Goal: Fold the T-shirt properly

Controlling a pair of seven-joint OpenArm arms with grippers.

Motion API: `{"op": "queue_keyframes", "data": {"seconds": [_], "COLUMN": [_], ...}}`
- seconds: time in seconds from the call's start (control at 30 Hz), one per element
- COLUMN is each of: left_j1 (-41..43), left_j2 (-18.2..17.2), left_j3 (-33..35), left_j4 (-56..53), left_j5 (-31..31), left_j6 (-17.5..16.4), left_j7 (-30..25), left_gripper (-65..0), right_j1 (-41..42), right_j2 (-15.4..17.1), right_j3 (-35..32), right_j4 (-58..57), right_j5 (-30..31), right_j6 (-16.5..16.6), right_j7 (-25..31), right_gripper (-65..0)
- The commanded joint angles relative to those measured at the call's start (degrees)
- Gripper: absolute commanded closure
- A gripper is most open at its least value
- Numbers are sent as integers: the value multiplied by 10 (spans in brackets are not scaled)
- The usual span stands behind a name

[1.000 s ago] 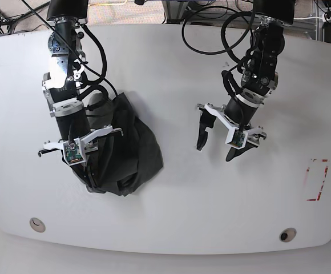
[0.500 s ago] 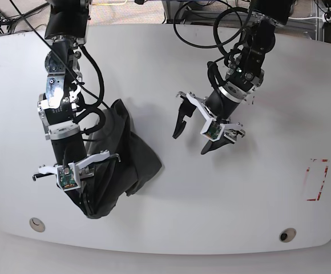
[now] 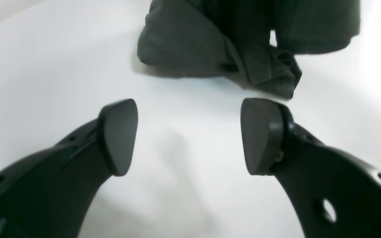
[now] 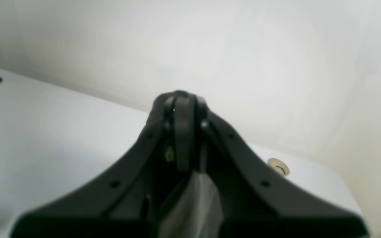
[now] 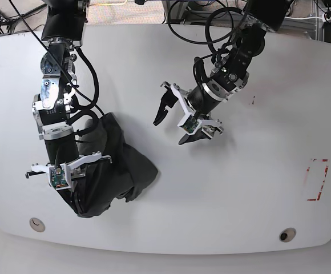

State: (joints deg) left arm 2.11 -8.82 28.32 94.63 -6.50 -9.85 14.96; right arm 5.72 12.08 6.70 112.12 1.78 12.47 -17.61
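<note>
The T-shirt [image 5: 122, 168] is a crumpled dark grey bundle on the left half of the white table [image 5: 239, 188]. My right gripper [image 5: 81, 206] is shut on the T-shirt at the bundle's near-left end. In the right wrist view its fingers [image 4: 180, 99] are pressed together, and a strip of grey fabric [image 4: 193, 205] runs back between them. My left gripper [image 5: 174, 125] hangs open over bare table to the right of the shirt. In the left wrist view the left gripper [image 3: 190, 135] has its two pads wide apart, and a rumpled edge of the T-shirt [image 3: 190, 43] lies just beyond them.
Two round grommets [image 5: 37, 224] [image 5: 287, 234] sit near the table's front edge. A red tape mark [image 5: 317, 180] is at the far right. Cables [image 5: 208, 34] hang behind the left arm. The right gripper is near the table's front-left edge [image 4: 78, 96].
My right arm has dragged the T-shirt toward the front-left of the table. My left arm has swung left toward the shirt, its jaws still open.
</note>
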Motion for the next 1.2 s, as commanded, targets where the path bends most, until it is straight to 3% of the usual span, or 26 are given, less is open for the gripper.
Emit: {"op": "queue_keyframes", "data": {"seconds": [0.0, 0.57, 0.83, 1.17], "left_j1": [-15, -62, -85, -109], "left_j2": [1, 20, 49, 84], "left_j3": [8, 63, 74, 64], "left_j4": [-12, -96, -129, -164], "left_j5": [-13, -9, -9, -14], "left_j6": [3, 5, 4, 6], "left_j7": [-14, -23, -29, -42], "left_gripper": [-454, -451, -449, -454], "right_j1": [-5, -39, -34, -14], "right_j2": [3, 15, 26, 16], "right_j3": [17, 47, 50, 35], "right_j4": [21, 41, 44, 39], "right_j5": [6, 1, 1, 4], "right_j6": [-5, -4, -3, -5], "right_j7": [29, 16, -8, -6], "right_gripper": [-5, -2, -2, -2]}}
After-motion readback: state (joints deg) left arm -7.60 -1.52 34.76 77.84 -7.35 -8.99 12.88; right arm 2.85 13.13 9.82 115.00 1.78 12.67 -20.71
